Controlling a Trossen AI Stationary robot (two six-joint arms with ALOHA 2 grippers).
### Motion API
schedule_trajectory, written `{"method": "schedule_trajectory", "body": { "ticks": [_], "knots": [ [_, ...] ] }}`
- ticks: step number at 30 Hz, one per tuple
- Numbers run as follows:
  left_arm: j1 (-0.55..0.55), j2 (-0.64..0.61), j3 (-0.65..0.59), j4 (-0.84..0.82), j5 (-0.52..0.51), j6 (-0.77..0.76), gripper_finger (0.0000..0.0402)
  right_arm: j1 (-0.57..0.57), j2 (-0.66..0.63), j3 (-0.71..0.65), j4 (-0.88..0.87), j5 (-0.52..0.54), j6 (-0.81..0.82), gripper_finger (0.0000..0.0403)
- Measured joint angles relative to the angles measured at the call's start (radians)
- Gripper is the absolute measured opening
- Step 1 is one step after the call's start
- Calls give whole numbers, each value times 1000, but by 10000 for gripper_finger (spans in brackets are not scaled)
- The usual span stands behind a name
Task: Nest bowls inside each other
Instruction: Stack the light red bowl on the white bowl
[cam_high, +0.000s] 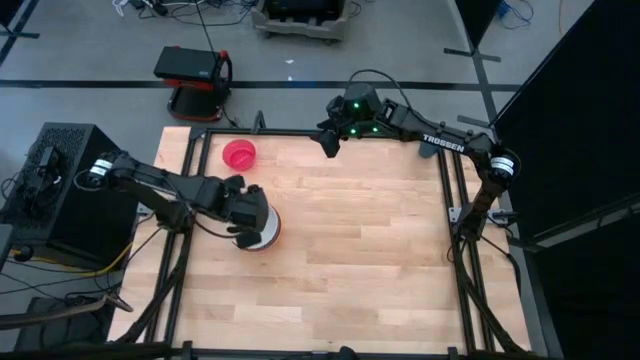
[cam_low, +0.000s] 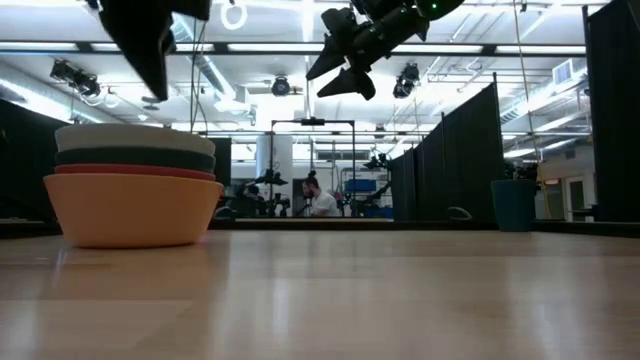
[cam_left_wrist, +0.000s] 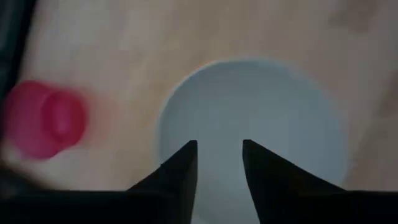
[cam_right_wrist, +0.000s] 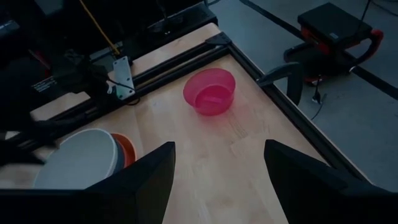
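Note:
A stack of bowls stands on the table's left part: orange (cam_low: 130, 210) at the bottom, then red (cam_low: 135, 172), teal (cam_low: 135, 157) and white (cam_low: 135, 137) on top. The white bowl (cam_left_wrist: 261, 106) lies right under my left gripper (cam_left_wrist: 219, 146), which hangs open a little above the stack (cam_high: 268, 228), fingers pointing down with nothing between them. A smaller pink bowl (cam_high: 239, 154) rests upright on its base near the far left corner. My right gripper (cam_high: 328, 145) hovers open, high over the far edge's middle, facing the pink bowl (cam_right_wrist: 210, 92).
Black frame rails (cam_high: 300, 131) run along the table's edges. Bare wood (cam_high: 370, 240) spreads across the middle and right of the table. A red and black device (cam_high: 195, 75) sits on the floor beyond the far edge. A person (cam_low: 320, 203) sits in the room behind.

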Motion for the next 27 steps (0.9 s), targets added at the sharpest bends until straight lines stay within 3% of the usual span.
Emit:
{"method": "schedule_trajectory", "body": {
  "ticks": [4,13,27],
  "knots": [
    [41,-3,33,-77,-52,7,164,4,0,0,0,0,0,233],
    [289,-45,27,-58,-63,118,200,3,0,0,0,0,0,233],
    [642,-135,-205,197,226,264,204,9,0,0,0,0,15,233]
  ]
}}
